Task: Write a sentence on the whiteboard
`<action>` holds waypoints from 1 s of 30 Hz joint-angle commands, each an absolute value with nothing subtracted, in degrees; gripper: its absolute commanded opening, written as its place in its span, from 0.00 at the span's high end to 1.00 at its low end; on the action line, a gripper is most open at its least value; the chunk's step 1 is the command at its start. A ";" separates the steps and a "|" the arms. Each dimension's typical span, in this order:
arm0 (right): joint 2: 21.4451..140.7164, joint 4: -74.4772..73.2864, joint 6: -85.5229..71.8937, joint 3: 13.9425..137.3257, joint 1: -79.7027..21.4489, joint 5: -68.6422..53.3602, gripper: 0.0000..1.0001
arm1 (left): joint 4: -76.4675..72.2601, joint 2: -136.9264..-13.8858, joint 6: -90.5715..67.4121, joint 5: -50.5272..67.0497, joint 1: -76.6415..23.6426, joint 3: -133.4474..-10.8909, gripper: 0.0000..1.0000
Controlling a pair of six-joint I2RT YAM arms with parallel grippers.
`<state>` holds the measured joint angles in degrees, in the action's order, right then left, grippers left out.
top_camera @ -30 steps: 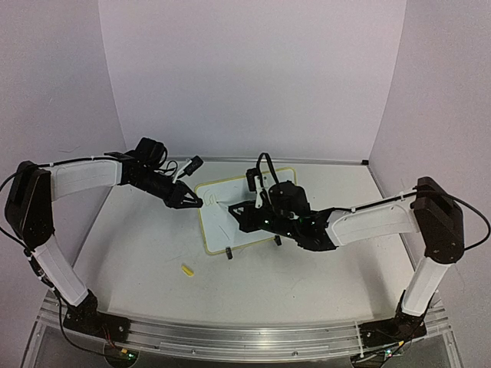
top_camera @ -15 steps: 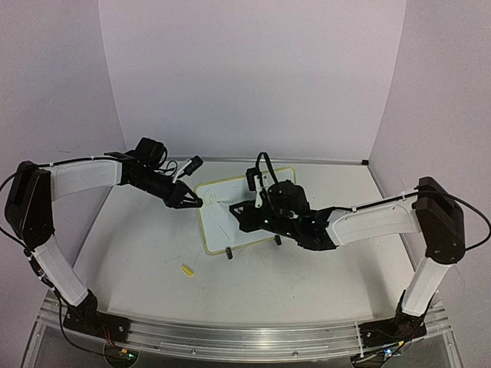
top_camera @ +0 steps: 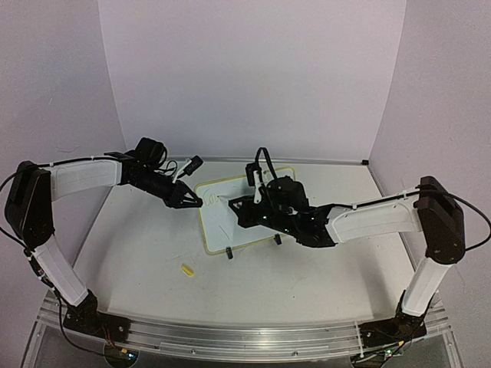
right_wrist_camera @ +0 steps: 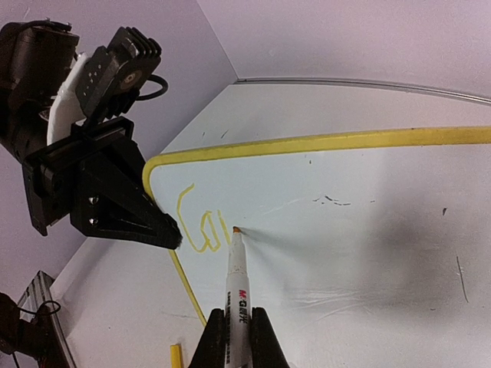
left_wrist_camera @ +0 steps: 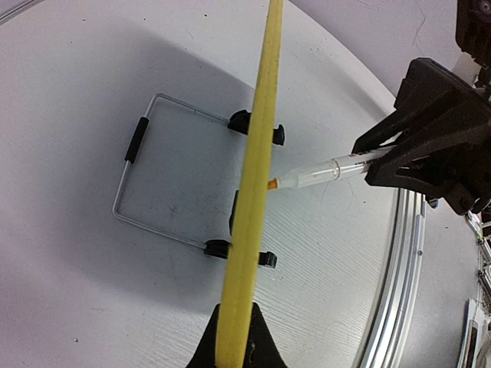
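The whiteboard (top_camera: 218, 224) with its pale yellow frame stands tilted on the table between the two arms. My left gripper (top_camera: 198, 203) is shut on its left edge; in the left wrist view the yellow frame (left_wrist_camera: 257, 176) runs edge-on out of the black fingertips (left_wrist_camera: 232, 337). My right gripper (right_wrist_camera: 236, 326) is shut on a white marker (right_wrist_camera: 236, 280) whose orange tip touches the board face (right_wrist_camera: 360, 230). Just left of the tip are a few yellow cursive strokes of the sentence (right_wrist_camera: 201, 226). The left gripper (right_wrist_camera: 165, 230) shows beside them.
A small yellow marker cap (top_camera: 186, 270) lies on the table in front of the board, and shows again (right_wrist_camera: 176, 356) low in the right wrist view. A wire stand (left_wrist_camera: 134, 176) and black clip feet (left_wrist_camera: 217, 248) prop the board from behind. Old grey smudges (right_wrist_camera: 330, 201) mark the board face.
The right gripper and marker have crept slightly up and to the right along the board. The left arm and the board have not moved.
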<state>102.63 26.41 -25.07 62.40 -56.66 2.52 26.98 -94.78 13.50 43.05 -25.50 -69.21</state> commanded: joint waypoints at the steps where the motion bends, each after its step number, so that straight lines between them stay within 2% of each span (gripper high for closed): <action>1: 101.24 26.71 -24.31 64.86 -55.83 6.69 1.00 | 28.19 -93.53 15.65 37.71 -25.40 -69.65 1.00; 30: 101.86 27.39 -25.39 63.30 -55.82 6.16 1.00 | 28.36 -93.38 15.75 37.71 -25.49 -69.61 1.00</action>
<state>102.63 26.48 -24.93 63.26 -56.66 3.29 27.00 -94.78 13.50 43.03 -25.50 -69.21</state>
